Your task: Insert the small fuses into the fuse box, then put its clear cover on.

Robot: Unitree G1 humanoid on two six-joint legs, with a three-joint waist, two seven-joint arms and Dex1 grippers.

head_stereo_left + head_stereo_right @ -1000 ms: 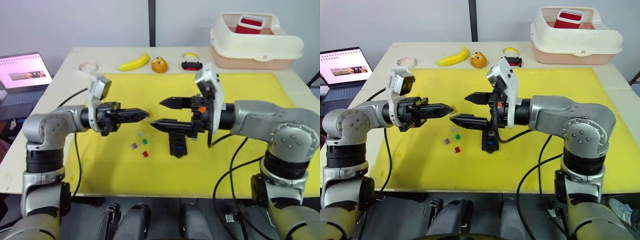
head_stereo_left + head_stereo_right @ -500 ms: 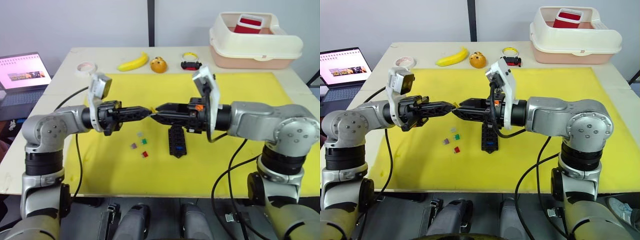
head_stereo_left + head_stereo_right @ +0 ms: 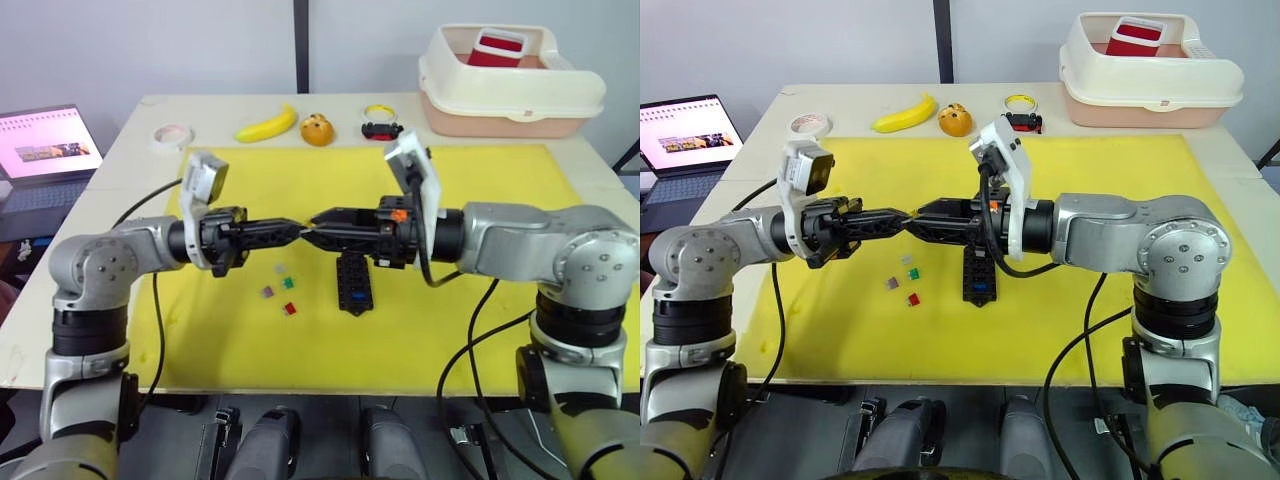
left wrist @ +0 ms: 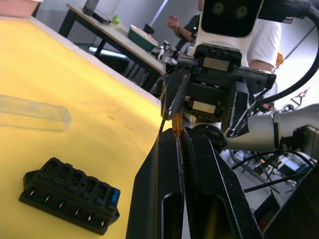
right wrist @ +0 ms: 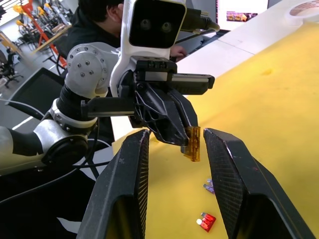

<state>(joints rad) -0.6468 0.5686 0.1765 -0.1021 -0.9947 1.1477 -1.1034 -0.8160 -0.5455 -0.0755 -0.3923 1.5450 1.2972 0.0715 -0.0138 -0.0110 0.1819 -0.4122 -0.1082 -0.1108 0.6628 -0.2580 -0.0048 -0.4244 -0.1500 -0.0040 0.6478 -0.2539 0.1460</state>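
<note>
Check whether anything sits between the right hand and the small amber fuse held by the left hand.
Nothing visible. The small amber plastic fuse, pinched in the left hand, sits in the open gap between the right hand's black fingers.

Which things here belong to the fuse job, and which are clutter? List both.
Job: fuse box, loose fuses, amber fuse in left gripper, clear cover.
Lying about: banana, orange toy, toy car, tape roll, bin, laptop.
</note>
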